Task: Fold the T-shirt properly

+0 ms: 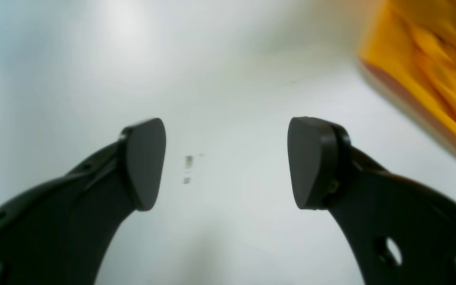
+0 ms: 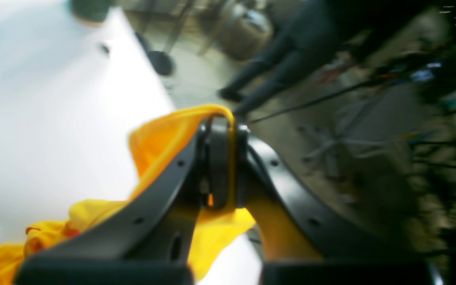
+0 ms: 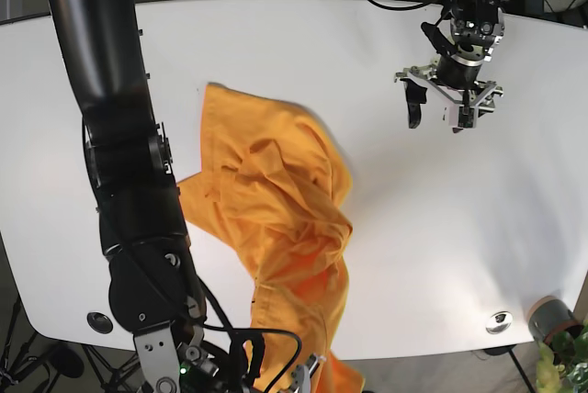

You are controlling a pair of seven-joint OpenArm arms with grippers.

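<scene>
No fold made yet: the crumpled orange cotton T-shirt [image 3: 276,228] sprawls across the white table [image 3: 413,228], hem trailing off the near edge where the right gripper [image 2: 222,158] pinches it, left gripper [image 1: 226,162] spread wide, empty, well apart.

Both grippers, left [image 1: 226,162] and right [image 2: 223,162], have black curved fingers [image 1: 145,162] with round holes. The arms [image 3: 119,136] are black tubes.

T-shirt [image 3: 276,218]: orange-yellow, crumpled and unfolded, stretched diagonally across the white table's left-centre. Lower end hangs past the near edge, bunched, heavily creased at the middle.
</scene>
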